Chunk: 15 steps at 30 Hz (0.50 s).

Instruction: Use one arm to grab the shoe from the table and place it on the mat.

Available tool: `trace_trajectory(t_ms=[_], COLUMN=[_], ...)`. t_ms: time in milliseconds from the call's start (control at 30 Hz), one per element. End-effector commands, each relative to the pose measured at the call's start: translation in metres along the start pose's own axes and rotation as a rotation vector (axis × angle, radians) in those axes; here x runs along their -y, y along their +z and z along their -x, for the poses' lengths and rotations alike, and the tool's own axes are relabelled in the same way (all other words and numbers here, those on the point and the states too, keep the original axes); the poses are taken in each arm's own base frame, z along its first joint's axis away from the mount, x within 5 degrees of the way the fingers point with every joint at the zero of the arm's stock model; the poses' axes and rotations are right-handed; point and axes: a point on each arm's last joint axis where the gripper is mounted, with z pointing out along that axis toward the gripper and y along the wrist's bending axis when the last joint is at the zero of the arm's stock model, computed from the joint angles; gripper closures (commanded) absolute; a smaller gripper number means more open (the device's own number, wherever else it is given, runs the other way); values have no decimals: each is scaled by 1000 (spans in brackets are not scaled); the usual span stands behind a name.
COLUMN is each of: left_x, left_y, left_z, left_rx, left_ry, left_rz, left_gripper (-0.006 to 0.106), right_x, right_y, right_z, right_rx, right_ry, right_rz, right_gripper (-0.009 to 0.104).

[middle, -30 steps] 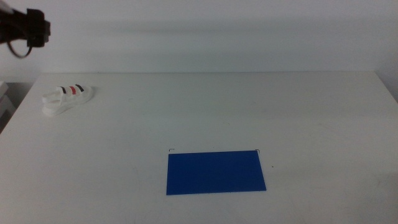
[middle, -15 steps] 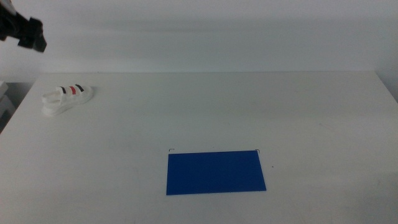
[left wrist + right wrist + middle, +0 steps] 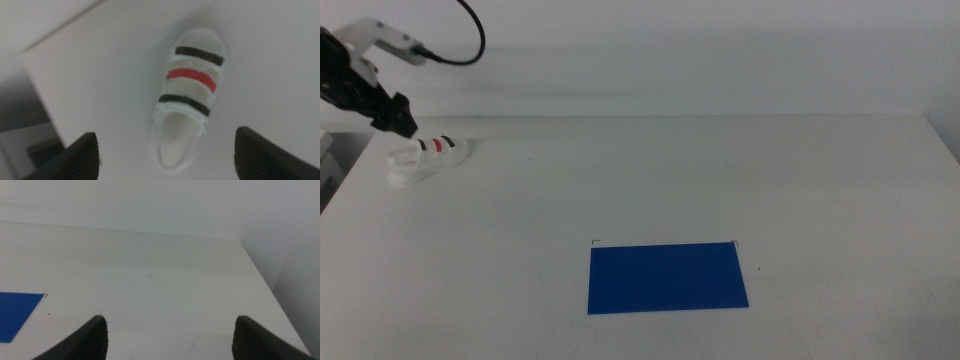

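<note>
Shoe (image 3: pixel 189 95) ungrasped at far table (image 3: pixel 640 200) corner.
Left gripper (image 3: pixel 167 150) hovers above, jaws apart; mat (image 3: pixel 667 278) bare, right gripper (image 3: pixel 170 330) idle, jaws apart.

One shoe (image 3: pixel 428 158) and one blue mat (image 3: pixel 667 278) on one worktop (image 3: pixel 720 180). One arm (image 3: pixel 360 75) visible. Two end effectors: left (image 3: pixel 167 160), right (image 3: pixel 170 340).

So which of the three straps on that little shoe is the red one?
The middle strap on the shoe; a black strap sits toward the toe and another toward the heel.
</note>
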Motion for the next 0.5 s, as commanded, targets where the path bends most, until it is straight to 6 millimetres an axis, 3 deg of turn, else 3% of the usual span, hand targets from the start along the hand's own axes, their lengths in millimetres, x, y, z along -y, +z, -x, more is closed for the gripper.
trace_trajectory(t_ms=[0,267,467], left_x=[-5,-7,-8], left_y=[-26,20,40], left_z=[17,10,3], left_rx=[88,52,32], left_ry=[11,11,8], left_rz=[38,-25,-42], left_gripper=[11,11,11], right_x=[1,1,1], right_y=[-2,-2,-2], right_z=[6,6,6], right_rx=[97,97,97], right_ry=[-17,-17,-17], right_rz=[-10,-10,-10], right_gripper=[31,31,31])
